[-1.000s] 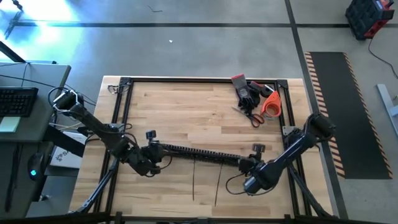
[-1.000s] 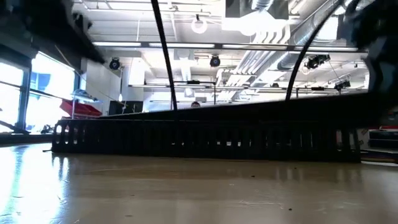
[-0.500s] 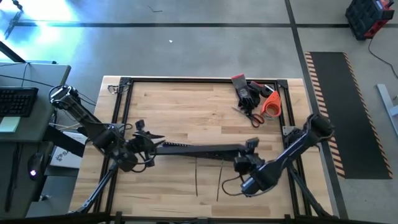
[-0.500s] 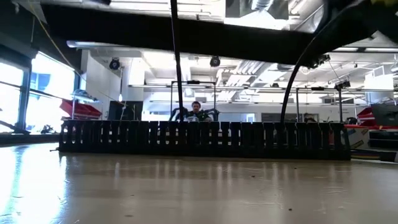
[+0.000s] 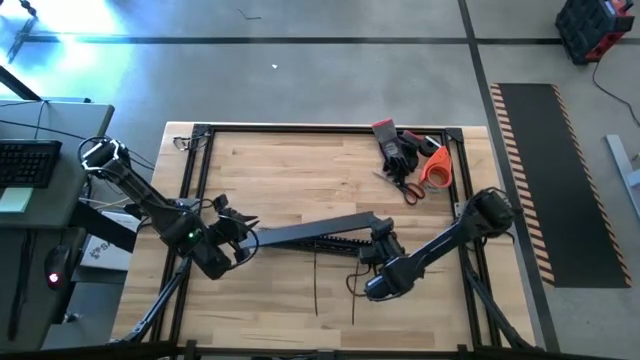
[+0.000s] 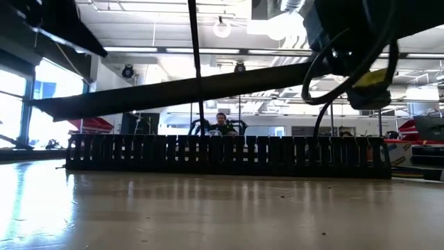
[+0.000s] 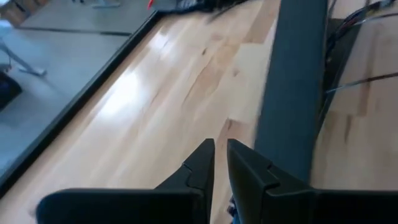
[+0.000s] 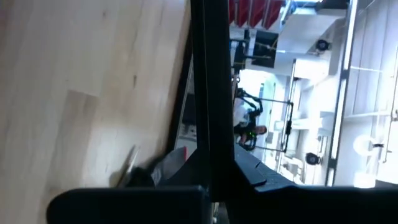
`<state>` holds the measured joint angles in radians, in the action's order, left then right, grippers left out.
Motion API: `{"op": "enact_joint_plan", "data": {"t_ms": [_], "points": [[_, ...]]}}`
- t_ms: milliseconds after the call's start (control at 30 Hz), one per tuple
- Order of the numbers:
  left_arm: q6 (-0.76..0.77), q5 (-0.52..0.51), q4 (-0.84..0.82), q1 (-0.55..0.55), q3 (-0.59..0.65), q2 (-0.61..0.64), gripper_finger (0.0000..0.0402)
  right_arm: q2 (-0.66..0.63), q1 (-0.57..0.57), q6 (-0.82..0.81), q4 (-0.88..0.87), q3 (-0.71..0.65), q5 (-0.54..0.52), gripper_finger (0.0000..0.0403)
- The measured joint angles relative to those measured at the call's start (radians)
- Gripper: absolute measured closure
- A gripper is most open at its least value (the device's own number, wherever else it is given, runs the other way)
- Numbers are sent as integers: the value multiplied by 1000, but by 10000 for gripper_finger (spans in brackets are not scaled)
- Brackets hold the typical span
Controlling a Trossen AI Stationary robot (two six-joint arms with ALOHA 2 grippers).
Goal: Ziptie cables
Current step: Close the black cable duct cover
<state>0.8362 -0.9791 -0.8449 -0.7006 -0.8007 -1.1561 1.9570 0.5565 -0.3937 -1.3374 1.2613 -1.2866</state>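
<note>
Your cables (image 5: 315, 285) lie crosswise to the black strip (image 5: 310, 232) and show from the low camera too. Your right gripper (image 5: 380, 237) clamps that strip. The left gripper (image 5: 243, 238) grips nothing.

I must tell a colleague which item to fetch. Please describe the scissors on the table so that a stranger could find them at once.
Look at the far right corner of the wooden table, where a small pile of tools lies. The scissors lie at the pile's near edge, in front of the dark glove and beside the orange tape roll. Only they have red handles and crossed blades.

Grey concrete floor (image 5: 300, 80), hazard-striped mat (image 5: 545, 170)
</note>
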Motion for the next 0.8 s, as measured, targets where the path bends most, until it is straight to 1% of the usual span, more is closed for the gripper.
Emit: {"op": "enact_joint_plan", "data": {"t_ms": [100, 267, 500, 633, 800], "points": [[38, 3, 30, 0, 57, 0, 377, 0, -26, 9, -7, 0, 10, 403], [44, 6, 120, 0, 130, 0, 379, 0, -48, 23, -24, 0, 8, 403], [44, 9, 307, 0, 230, 0, 379, 0, -29, 59, -24, 0, 33, 403], [43, 8, 412, 1, 292, 0, 379, 0, -24, 59, -23, 0, 69, 403], [43, 10, 528, 2, 352, 0, 379, 0, -24, 59, -23, 0, 76, 403]]}}
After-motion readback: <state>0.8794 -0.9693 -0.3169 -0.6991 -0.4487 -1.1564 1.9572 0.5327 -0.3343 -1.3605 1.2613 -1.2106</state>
